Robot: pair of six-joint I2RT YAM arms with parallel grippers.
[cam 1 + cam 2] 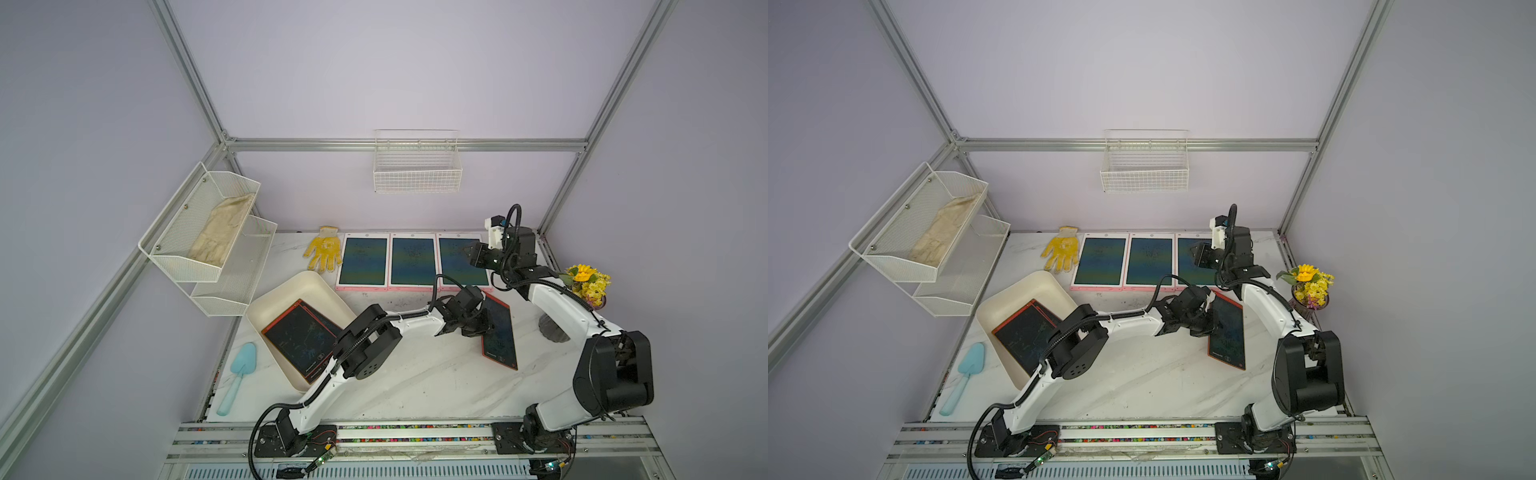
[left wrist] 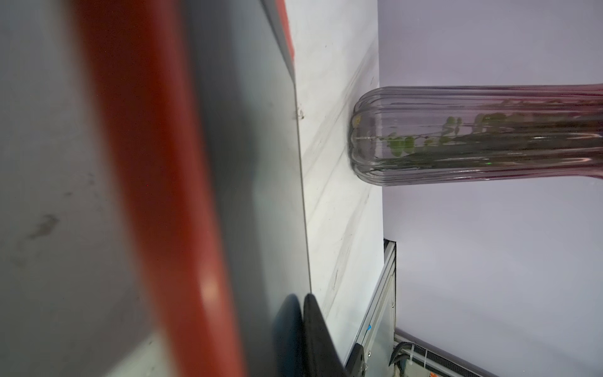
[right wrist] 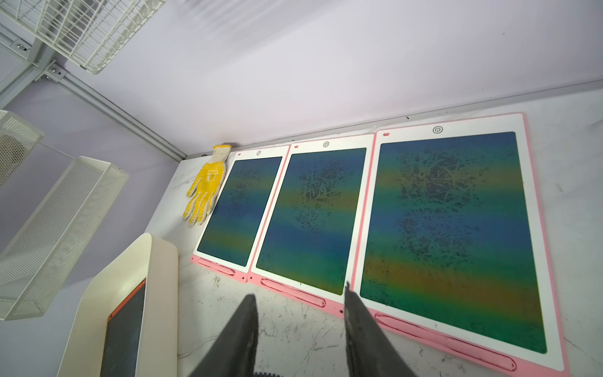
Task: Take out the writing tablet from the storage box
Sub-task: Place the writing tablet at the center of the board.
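**Mia:** What is in the storage box [image 1: 286,291]?

**Ben:** In both top views it holds two red tablets [image 1: 301,338], one on top of the other. The mesh shelf [image 1: 183,266] has a pale cloth [image 1: 224,232] in its upper bin. A vase [image 1: 592,291] holds yellow flowers.

**Mia:** Where is the writing tablet [image 1: 500,338]?

**Ben:** It is out of the box, over the worktop [image 1: 415,382], between the box and the vase. The left jaws are at its long side, the side nearer the box. The right jaws hang over the pink tablets [image 1: 411,262] at the back.

**Mia:** And the left wrist view?

**Ben:** The writing tablet is right up close (very blurry). One dark finger [image 2: 315,333] lies against its face. The other finger is hidden, but the left jaws are nearly shut on the tablet's edge.

**Mia:** And the right wrist view?

**Ben:** Two dark fingers [image 3: 241,333] stand apart with nothing between them. The storage box is off to one side with a red tablet inside.
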